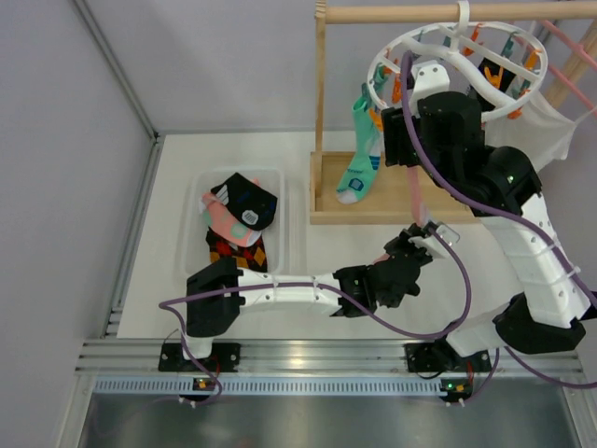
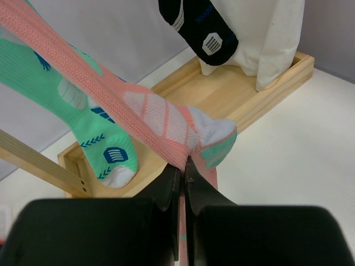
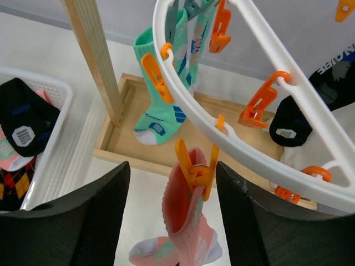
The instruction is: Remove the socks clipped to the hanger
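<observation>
Pink sock (image 3: 186,221): ribbed leg, white toe, teal tip. Its cuff was clipped in an orange peg (image 3: 191,169) on the white hanger (image 3: 233,138). Left gripper (image 2: 183,166), arm reaching right, was clamped on the sock's lower part. Right gripper (image 3: 172,166), raised, stood parted either side of the peg. The sock's long axis ran steeply, taut, cuff uppermost.

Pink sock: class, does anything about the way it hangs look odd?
Yes. The pink sock is stretched taut on a slant, not hanging straight like the mint sock. An orange peg grips its cuff, and the left gripper, shut on its foot, holds it aside.
</observation>
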You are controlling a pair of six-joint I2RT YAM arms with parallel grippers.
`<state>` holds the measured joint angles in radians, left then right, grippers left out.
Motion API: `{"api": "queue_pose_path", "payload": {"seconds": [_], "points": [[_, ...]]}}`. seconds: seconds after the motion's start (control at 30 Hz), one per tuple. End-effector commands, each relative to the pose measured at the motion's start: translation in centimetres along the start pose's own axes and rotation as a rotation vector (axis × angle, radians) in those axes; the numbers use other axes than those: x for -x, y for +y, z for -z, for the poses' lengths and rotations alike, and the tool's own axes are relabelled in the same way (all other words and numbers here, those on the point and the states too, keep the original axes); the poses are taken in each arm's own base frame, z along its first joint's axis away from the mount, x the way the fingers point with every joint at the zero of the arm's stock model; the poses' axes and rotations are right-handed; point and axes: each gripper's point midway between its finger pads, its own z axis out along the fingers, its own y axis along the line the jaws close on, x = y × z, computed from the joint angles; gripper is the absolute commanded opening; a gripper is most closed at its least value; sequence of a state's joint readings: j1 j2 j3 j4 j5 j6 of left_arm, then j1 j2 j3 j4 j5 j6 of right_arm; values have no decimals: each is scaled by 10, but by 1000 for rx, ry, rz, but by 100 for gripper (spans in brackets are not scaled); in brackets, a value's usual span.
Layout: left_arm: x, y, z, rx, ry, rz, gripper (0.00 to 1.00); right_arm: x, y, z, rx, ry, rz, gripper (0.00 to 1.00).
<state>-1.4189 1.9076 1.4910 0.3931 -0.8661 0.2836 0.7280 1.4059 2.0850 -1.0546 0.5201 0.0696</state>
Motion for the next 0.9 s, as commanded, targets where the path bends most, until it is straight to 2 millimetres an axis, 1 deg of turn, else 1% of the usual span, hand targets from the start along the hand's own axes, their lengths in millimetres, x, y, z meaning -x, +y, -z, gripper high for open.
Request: {"api": "queue_pose_path", "payload": {"seconds": [0.0, 0.17, 0.27, 0.47, 0.6, 0.67, 0.77, 0.8, 0.87], "points": [[22, 2, 2, 9, -40, 42, 0, 2, -5, -9, -40, -18, 0, 60], [23, 0, 5, 3, -42, 42, 0, 2, -14, -16, -115, -30, 3, 59], [22, -2, 6, -3, -41, 44, 0, 1, -13, -21, -126, -35, 1, 58], [22, -5, 6, -12, -43, 46, 0, 3, -20, -28, -193, -63, -9, 51], [21, -5, 7, -10, -40, 41, 0, 5, -25, -28, -225, -79, -14, 51], [20, -5, 7, -7, -38, 40, 0, 4, -26, -29, -231, -80, -13, 49], [20, -5, 7, -6, -39, 42, 0, 4, -27, -29, -235, -87, -18, 29], [19, -5, 7, -4, -38, 41, 0, 6, -26, -29, -233, -96, -24, 21], [17, -4, 7, 4, -33, 41, 0, 5, -29, -27, -242, -100, -28, 14]]}}
